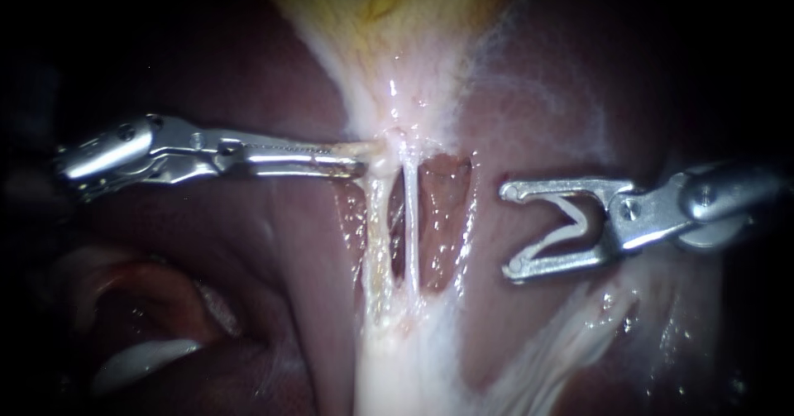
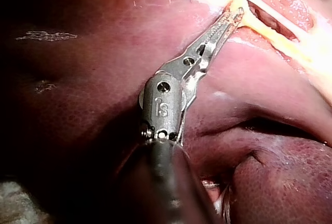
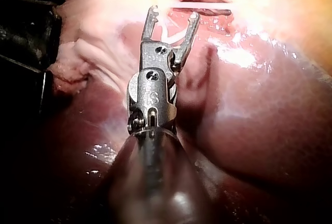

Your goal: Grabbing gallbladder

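**Left jaws on the gallbladder's neck, right instrument standing off**

Nearest you, a pale band of tissue [image 1: 397, 366] rises out of the liver [image 1: 273, 300]. Just beyond it, the band splits into 2 thin tubes [image 1: 411, 226] that run side by side, near to far, with a window of liver showing between them.

At the far end of those tubes, your left instrument [image 1: 360, 160] comes in flat from the left. Its jaws lie together, clamped on the pale tissue where the tubes meet the gallbladder's narrow end. The left wrist view agrees: the toothed tips are buried in yellow-white tissue with no gap showing.

Your right instrument [image 1: 511, 229] sits level with the tubes but well to their right, touching neither. Its jaws stand wide apart and point left. A pale V-shaped clip [image 1: 550, 241] is seated against both of them.

Farthest away, the gallbladder [image 1: 389, 19] widens into a yellowish body directly beyond your left jaws. Its long axis runs near to far, and your left shaft crosses it almost at a right angle. The hold looks made, so the left instrument is the 1 to act. Any pull along that axis would likely stretch both tubes, so ease into it.
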